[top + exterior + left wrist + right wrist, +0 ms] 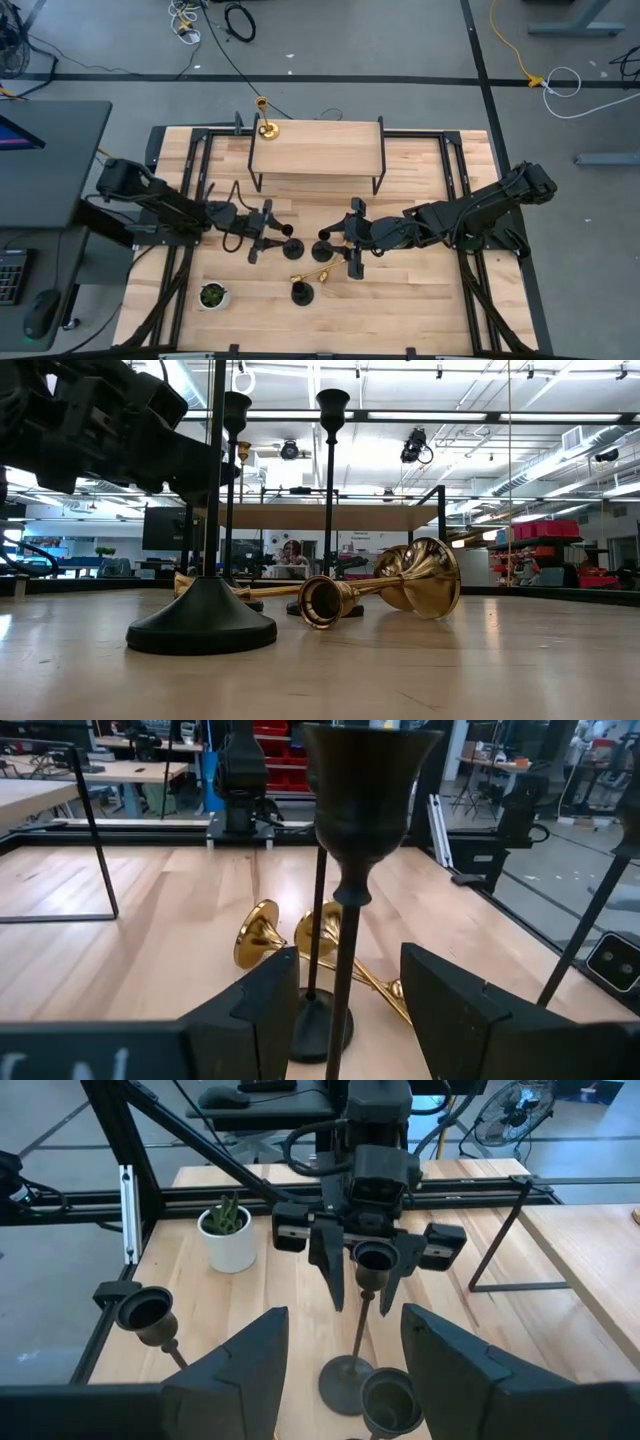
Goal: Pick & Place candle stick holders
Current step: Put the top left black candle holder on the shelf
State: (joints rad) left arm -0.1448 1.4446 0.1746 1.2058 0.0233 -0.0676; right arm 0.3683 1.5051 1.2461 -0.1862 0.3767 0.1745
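Observation:
Two black candle stick holders [295, 247] [322, 250] stand on their bases mid-table. A third black holder [301, 292] stands nearer the front. Two gold holders [311, 274] lie on their sides between them. A third gold holder [266, 126] stands on the wooden shelf's [318, 150] far left corner. My left gripper [350, 995] is open, and its fingers stand on either side of the left black holder's stem [345, 950], clear of it. My right gripper [345, 1350] is open, facing it, with the right black holder's cup [390, 1398] just before its fingers.
A small white pot with a green plant [212, 296] stands at the front left. The shelf's thin black legs [379, 186] stand just beyond the grippers. Black frame rails [468, 270] run along the table's sides. Bare wood lies at the front right.

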